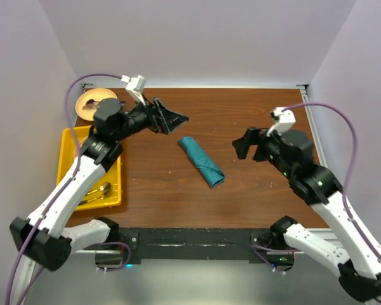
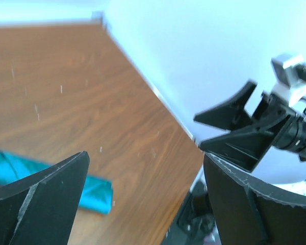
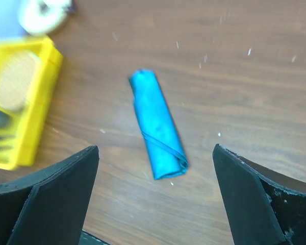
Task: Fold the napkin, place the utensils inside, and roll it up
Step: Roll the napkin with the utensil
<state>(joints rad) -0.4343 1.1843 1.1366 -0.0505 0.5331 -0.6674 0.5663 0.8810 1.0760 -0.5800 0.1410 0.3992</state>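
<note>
A yellow plastic tray (image 1: 65,152) sits at the left of the frame. The rolled-up teal cloth napkin (image 1: 201,161) lies mid-frame on the brown wooden table (image 1: 254,203). The left gripper (image 1: 174,121) and right gripper (image 1: 239,148) are wide open on either side of it, not touching it.

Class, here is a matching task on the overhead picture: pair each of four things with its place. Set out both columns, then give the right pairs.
Things:
1. teal rolled cloth napkin
2. yellow plastic tray
3. round tan disc
4. right gripper

Places on the brown wooden table:
A. far-left corner
B. middle
C. right side, jaws open
D. left edge, nearer the arms

Pairs: 1-B; 2-D; 3-A; 4-C
</note>
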